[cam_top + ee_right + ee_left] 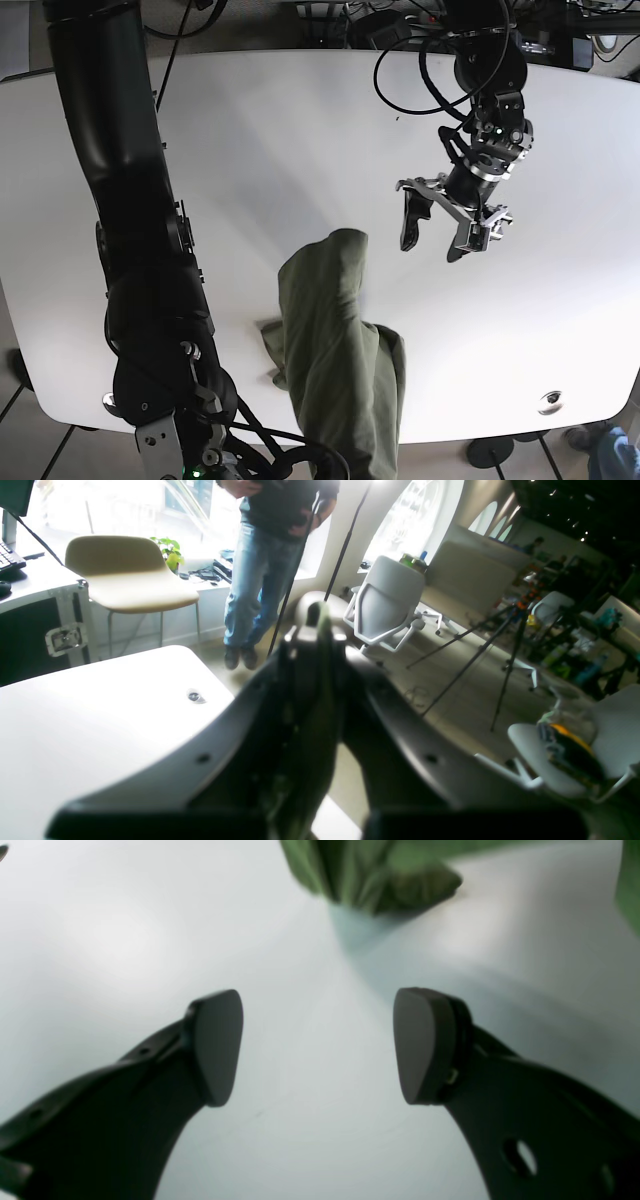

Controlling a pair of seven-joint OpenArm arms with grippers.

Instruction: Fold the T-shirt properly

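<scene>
1. Left gripper [318, 1045]: jaws spread wide, empty, above bare table [250, 130], near the shirt's [335, 350] top end.
2. Right gripper [320, 630]: clamped on green cloth, lifted.
3. Shirt hangs bunched from the right gripper at the table's near side.
4. Judgement: no tidy fold visible; spreading and folding remain.

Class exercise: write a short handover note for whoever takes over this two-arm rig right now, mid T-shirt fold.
Left gripper: open, holding nothing, above the bare table just beyond the shirt.
Right gripper: fingers shut on green cloth, pointing out past the table edge.
T-shirt: hanging bunched from the right gripper at the near side of the table.
Done: no neat fold visible.
Left: spread it flat, then fold.
</scene>
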